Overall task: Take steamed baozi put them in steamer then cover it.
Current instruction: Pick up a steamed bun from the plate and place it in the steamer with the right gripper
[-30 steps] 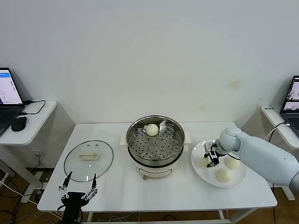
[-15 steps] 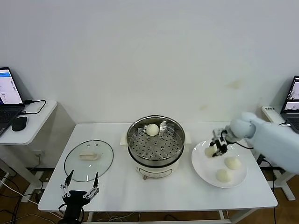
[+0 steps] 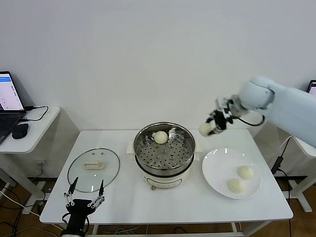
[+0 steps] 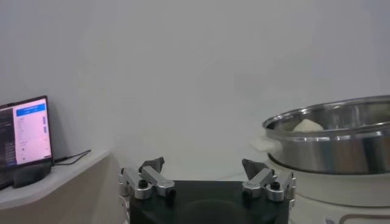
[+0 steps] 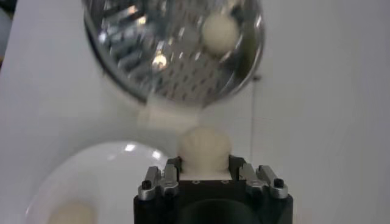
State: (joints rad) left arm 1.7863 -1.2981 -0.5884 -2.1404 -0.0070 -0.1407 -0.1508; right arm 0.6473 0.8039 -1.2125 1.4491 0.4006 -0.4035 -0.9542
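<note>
1. The steamer (image 3: 165,157) stands at the middle of the table (image 3: 123,202), a steel pot on a cream base, uncovered. Its perforated tray holds one baozi (image 3: 160,137), toward the back rim; the right wrist view shows the same bun (image 5: 219,33) inside the pot (image 5: 173,49).
2. The plate (image 3: 219,173) lies just right of the steamer and holds two baozi, one (image 3: 246,172) farther back and one (image 3: 235,185) nearer the front edge.
3. The right gripper (image 3: 213,124) hangs in the air above the gap between steamer and plate, its jaws closed on a fourth baozi (image 3: 206,129). From the right wrist that bun (image 5: 204,149) sits pinched between the fingers (image 5: 169,170), with the pot beyond it and the plate's rim (image 5: 91,159) to one side.
4. The cover (image 3: 93,169) lies flat on the table left of the steamer, well apart from it, handle up.
5. The left gripper (image 3: 83,199) waits raised at the table's front-left edge, just in front of the cover, jaws spread wide and holding nothing. Its wrist view shows both fingertips (image 4: 153,165) apart and the steamer's steel wall (image 4: 332,146) beyond, with a bun's top showing over the rim.
6. The table is white and stands against a plain pale wall.
7. A side desk (image 3: 34,131) to the left carries a laptop (image 3: 9,106), a mouse (image 3: 20,131) and a cable.
</note>
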